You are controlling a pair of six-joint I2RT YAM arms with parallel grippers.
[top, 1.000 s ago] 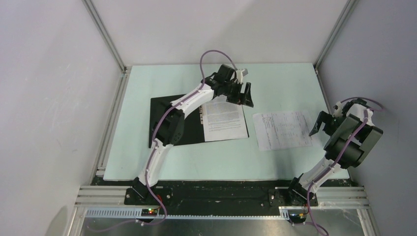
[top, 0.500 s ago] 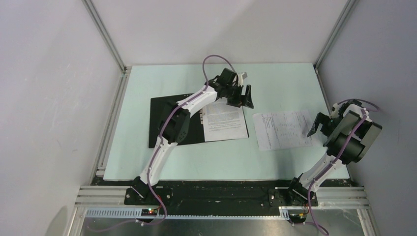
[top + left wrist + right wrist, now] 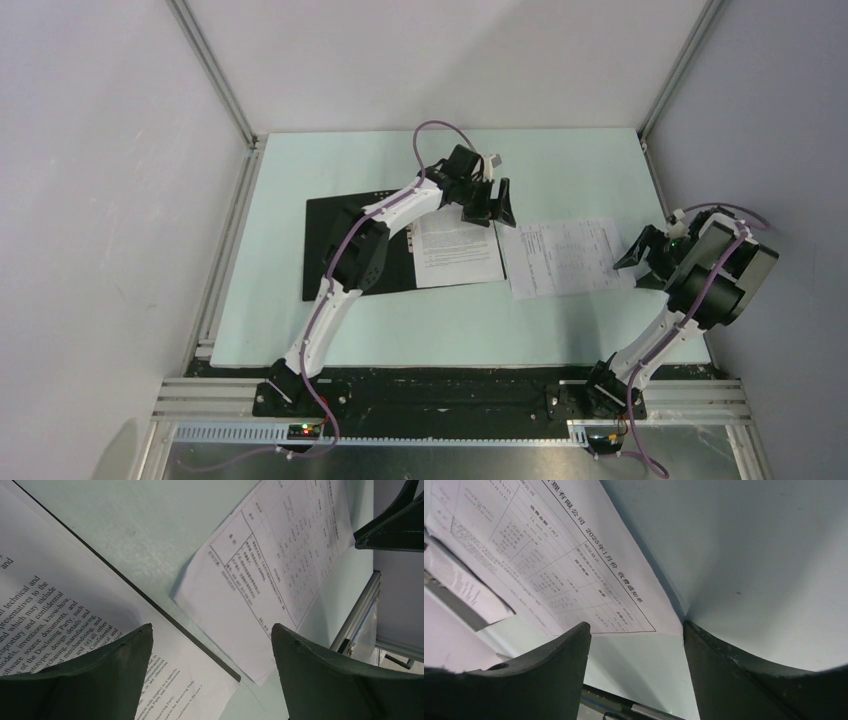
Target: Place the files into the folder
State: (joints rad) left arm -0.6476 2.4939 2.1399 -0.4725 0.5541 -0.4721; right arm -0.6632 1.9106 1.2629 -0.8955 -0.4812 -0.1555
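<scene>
The folder lies open on the table, black inside up. One of the files rests on its right half. A second sheet, printed with a table, lies just right of the folder, its left edge at the folder's right edge. My left gripper hovers open over the folder sheet's upper right corner; the left wrist view has that gripper above the folder's edge and the loose sheet. My right gripper is open at the loose sheet's right edge, one finger against the paper.
The pale green table ends at a metal frame rail on the right, close behind the right arm. Grey walls enclose the table at the back and on both sides. Both arm bases sit on the black rail at the near edge.
The loose sheet has slid left until it meets the folder. My right gripper followed it leftward and its jaws narrowed somewhat. The left gripper moved down.
</scene>
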